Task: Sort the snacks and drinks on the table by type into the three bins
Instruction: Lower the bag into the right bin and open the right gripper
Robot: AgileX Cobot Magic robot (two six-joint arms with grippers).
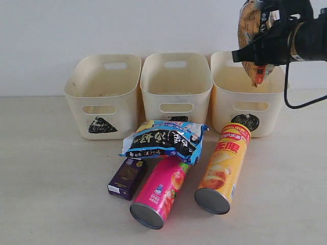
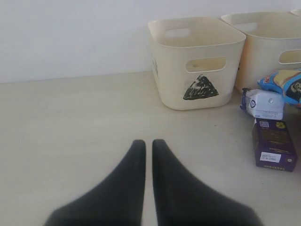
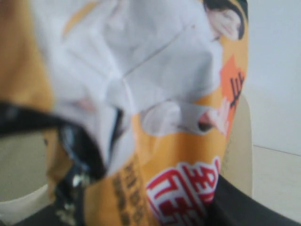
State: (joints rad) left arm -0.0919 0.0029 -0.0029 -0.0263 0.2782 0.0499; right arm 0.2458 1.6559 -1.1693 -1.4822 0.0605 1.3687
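Holding the orange bag (image 1: 251,25) pinched in part-open jaws, your right tool (image 1: 258,50) hangs just above the right-hand bin (image 1: 225,99). Your left tool (image 2: 147,155) is closed and empty. No bin shows contents. Well below the right tool, the blue-black bag (image 1: 163,139), pink tube (image 1: 161,191), yellow-orange tube (image 1: 222,166) and purple box (image 1: 126,177) await on the desk (image 1: 51,178).

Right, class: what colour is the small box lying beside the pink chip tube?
The small box is dark purple, with a white label at one end. It shows best in the left wrist view.
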